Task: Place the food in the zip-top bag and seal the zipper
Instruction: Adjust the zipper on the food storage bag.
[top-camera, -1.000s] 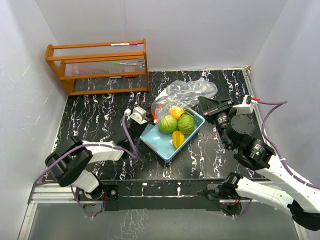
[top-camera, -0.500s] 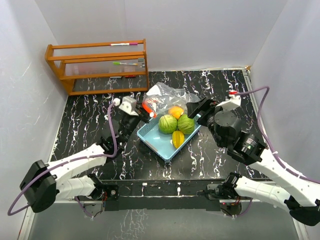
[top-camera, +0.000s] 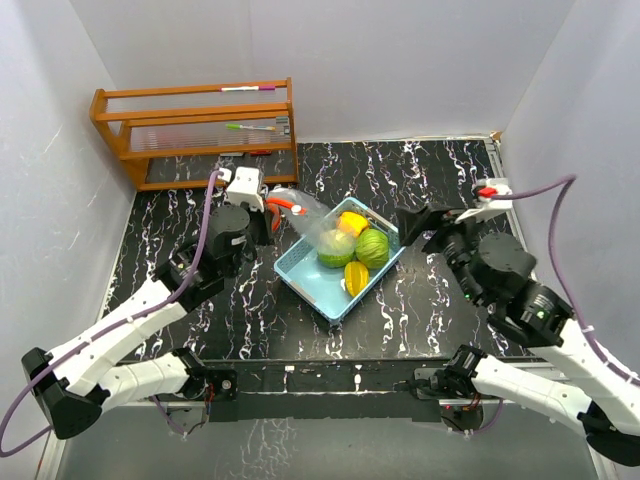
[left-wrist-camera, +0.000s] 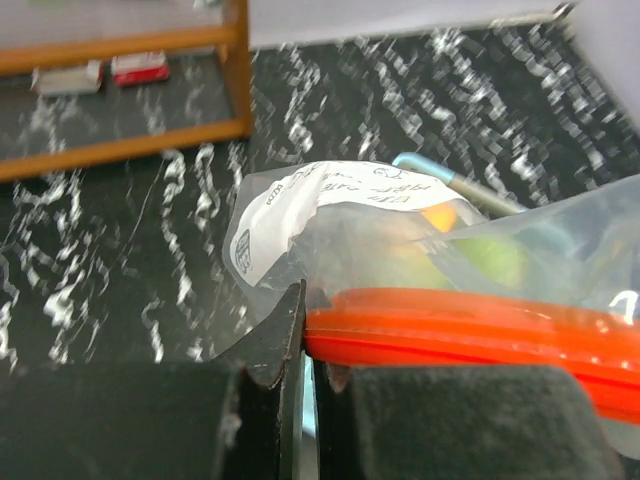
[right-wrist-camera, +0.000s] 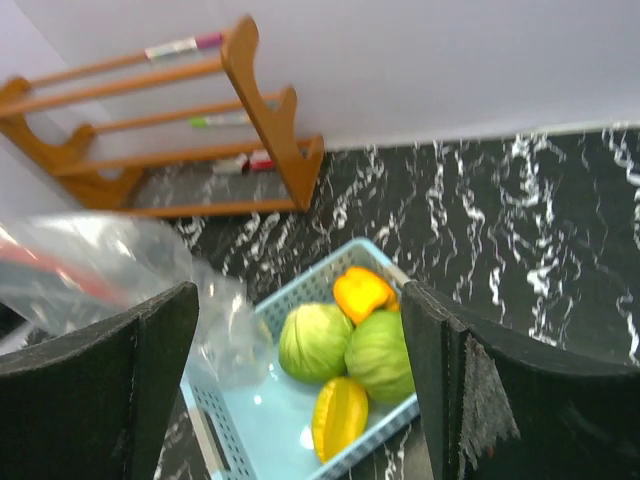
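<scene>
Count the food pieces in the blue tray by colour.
Green round pieces: 2
Orange piece: 1
Yellow piece: 1
Total: 4, all in the blue tray

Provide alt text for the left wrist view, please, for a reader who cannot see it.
The left end effector is shut on the red-orange zipper of a clear zip-top bag. Through the plastic, blurred green and orange food lies in a blue tray, with a wooden rack beyond.
</scene>
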